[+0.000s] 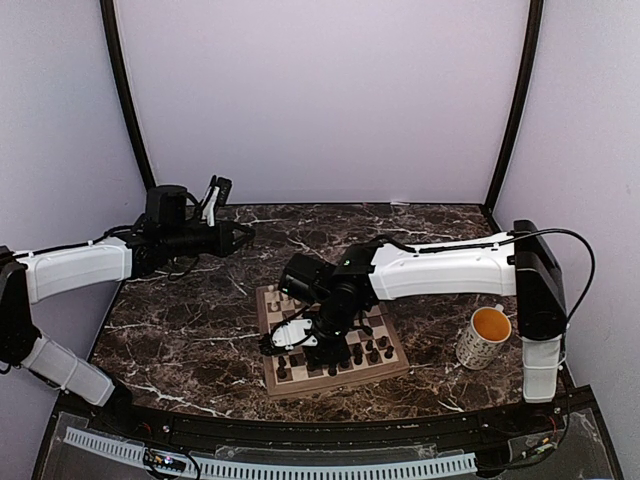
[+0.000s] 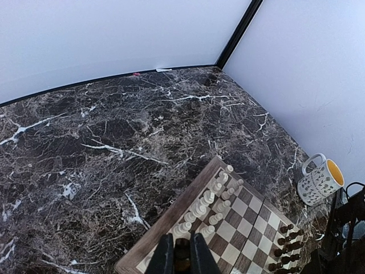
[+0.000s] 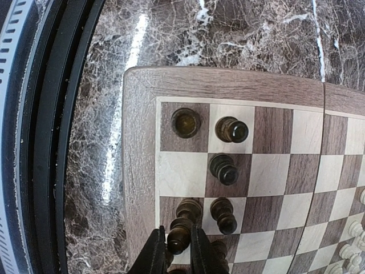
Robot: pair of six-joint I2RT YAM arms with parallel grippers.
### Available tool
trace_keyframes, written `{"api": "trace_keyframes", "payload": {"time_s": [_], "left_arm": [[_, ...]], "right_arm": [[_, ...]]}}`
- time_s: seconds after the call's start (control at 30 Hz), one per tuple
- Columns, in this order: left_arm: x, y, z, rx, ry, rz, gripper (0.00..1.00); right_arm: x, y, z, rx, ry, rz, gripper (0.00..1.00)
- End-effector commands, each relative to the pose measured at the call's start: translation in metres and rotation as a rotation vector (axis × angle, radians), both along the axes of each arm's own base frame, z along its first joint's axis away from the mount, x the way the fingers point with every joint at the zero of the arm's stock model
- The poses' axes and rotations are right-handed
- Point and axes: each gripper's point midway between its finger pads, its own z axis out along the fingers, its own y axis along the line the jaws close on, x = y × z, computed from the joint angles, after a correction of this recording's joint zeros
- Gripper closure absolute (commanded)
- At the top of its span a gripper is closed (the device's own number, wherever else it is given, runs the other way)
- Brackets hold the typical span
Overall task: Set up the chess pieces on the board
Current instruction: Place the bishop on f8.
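Tabletop [image 1: 200, 330] of veined marble, board [image 1: 335, 386], pale walls [image 1: 320, 100]

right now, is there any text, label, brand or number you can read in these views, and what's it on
None can be read in any view.
mug: a dark speckle pattern, no letters made out.
board and pieces: no letters or numbers show.
white scrap at the far edge: too small to tell if anything is printed on it.

A lab test booth — blank white walls [image 1: 320, 100] enclosing a marbled table [image 1: 200, 320].
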Motion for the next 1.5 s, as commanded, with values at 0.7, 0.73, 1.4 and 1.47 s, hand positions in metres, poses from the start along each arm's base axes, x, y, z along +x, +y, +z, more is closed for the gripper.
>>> {"api": "trace_keyframes", "payload": {"time_s": [0.7,0.73,1.4,1.47], "left_arm": [[0.003,-0.004,0.011,-0.027,-0.006,-0.022,1.00],[0.003,-0.004,0.010,-0.027,-0.006,-0.022,1.00],[0.002,-0.007,0.007,-0.030,0.013,-0.036,1.00],[0.002,-0.007,0.006,-0.029,0.015,-0.036,1.00]], "right_arm": [[-0.012,-0.003,-0.004,-0.032,0.050,0.024,0.89],[-0.011,-0.003,-0.004,-0.033,0.048,0.023,0.89],[-0.003,-0.003,0.002,-0.022,-0.005,0.005,0.78],[-0.002,-0.003,0.004,-0.020,-0.006,0.004,0.77]]}}
